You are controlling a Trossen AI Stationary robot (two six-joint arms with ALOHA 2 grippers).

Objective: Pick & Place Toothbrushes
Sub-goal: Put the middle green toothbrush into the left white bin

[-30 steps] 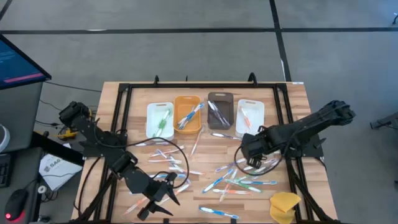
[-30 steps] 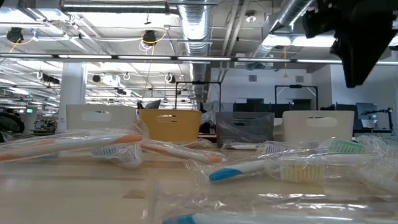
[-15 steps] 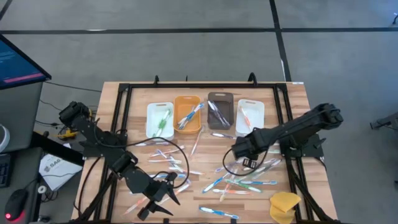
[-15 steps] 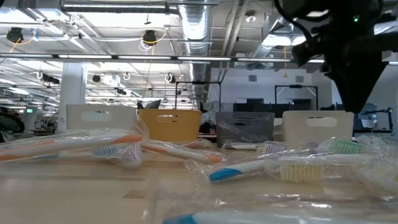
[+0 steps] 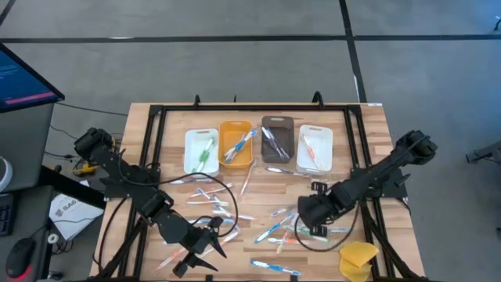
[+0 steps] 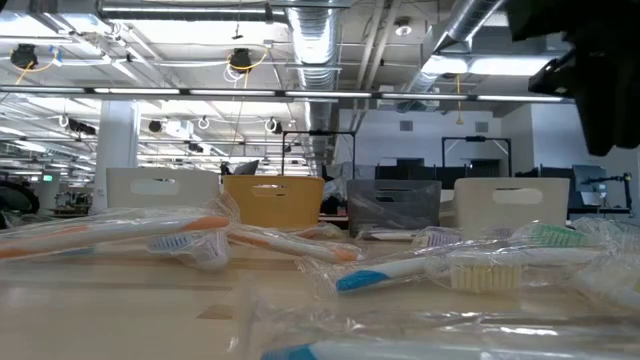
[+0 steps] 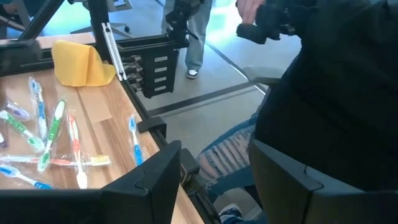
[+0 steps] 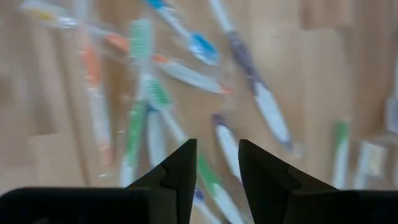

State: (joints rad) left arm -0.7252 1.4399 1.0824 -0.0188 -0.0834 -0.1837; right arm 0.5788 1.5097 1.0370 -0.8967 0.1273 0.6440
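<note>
**Right arm over the loose pile, left arm parked at the near edge**

Your right gripper (image 8: 214,163) shows its fingers (image 8: 180,168) parted by a narrow gap with nothing between them. They hang above the scattered toothbrushes (image 5: 293,227) on the bench (image 5: 368,125), not touching any that you can make out. From above, the right gripper (image 5: 307,211) sits over the middle-right of the bench, just at the edge of the thickest cluster, with its arm reaching in from the right side.

Your left gripper (image 7: 214,171) has its fingers (image 7: 155,177) spread wide and empty. It sits at the near left edge of the bench (image 5: 205,244), pointing across toward the near right corner.

The toothbrushes lie in two places. Most are loose on the wood in clear wrappers, spread from the centre toward the right, with a smaller scatter (image 5: 207,196) left of centre and one blue-handled one (image 5: 275,269) alone near the front edge. Some already lie in the four bins along the far side: white bin (image 5: 200,150), orange bin (image 5: 236,143), grey bin (image 5: 276,139), second white bin (image 5: 315,147).

A yellow lump (image 5: 358,260) sits at the near right corner, apart from the pile. The left wrist view shows a person's legs (image 7: 196,37) standing past the bench.
</note>
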